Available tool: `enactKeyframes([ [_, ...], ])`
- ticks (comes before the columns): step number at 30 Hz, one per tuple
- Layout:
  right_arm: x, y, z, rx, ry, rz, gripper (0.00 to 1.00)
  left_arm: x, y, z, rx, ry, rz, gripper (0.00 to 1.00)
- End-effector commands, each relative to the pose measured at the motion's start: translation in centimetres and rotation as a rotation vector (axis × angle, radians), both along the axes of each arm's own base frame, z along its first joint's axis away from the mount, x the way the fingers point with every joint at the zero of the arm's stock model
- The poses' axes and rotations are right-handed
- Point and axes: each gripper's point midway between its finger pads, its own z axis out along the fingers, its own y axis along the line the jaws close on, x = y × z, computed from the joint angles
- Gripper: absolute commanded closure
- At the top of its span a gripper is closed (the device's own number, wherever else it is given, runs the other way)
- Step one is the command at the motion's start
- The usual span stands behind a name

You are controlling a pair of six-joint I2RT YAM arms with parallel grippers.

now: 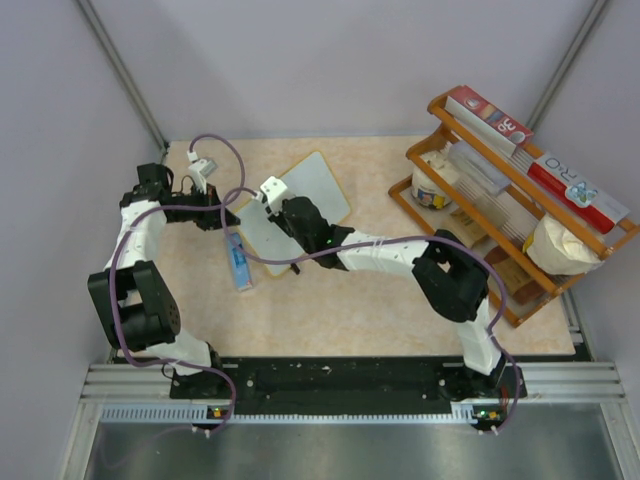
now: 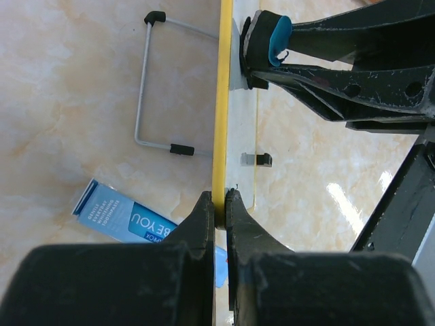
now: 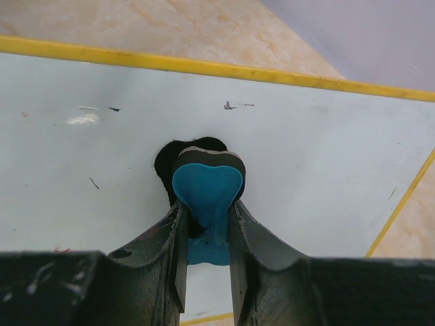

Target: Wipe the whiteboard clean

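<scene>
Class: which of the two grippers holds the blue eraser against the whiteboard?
The right gripper: it pinches the blue eraser on the whiteboard; the left gripper clamps the board's yellow edge.

Beige marbled tabletop [image 1: 400, 320]; pale lilac walls [image 1: 330, 60] behind it, wooden rack [image 1: 510, 285] at its right edge, aluminium rail [image 1: 570, 378] along its near edge.

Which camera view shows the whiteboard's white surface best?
The right wrist view: the whiteboard fills it, with faint marks visible. The top view shows the board small, partly under the right arm. The left wrist view shows only its yellow edge and a narrow strip of white.
</scene>
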Motion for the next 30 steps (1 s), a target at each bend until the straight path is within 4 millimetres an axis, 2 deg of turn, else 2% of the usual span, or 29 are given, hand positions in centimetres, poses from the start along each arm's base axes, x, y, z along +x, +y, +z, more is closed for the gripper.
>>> enactKeyframes([
  [1,0.9,-1.9,-2.5,-0.031,0.027,-0.061,1.00,-1.8,-0.7,-1.2,0.049,0.026,-0.063,1.00],
  [3,-0.3,-0.9,-2.5,-0.019,0.027,-0.023,1.00,-1.8,-0.8,-1.1,0.048,0.023,-0.064,1.00],
  [12,-5.7,1.7,-4.8,-0.031,0.094,0.117,1.00,-1.7,-0.9,-0.9,0.035,0.028,-0.059,1.00],
  [16,-7.4,3.0,-5.1,-0.035,0.106,0.165,1.00,-1.7,-1.0,-0.8,0.030,0.032,-0.055,1.00],
  [23,-9.7,4.8,-5.8,-0.044,0.136,0.224,1.00,-1.7,-1.0,-0.5,0.027,0.025,-0.050,1.00],
  [30,-11.1,5.8,-6.3,-0.052,0.156,0.260,1.00,-1.8,-1.1,-0.6,0.024,0.031,-0.051,1.00],
])
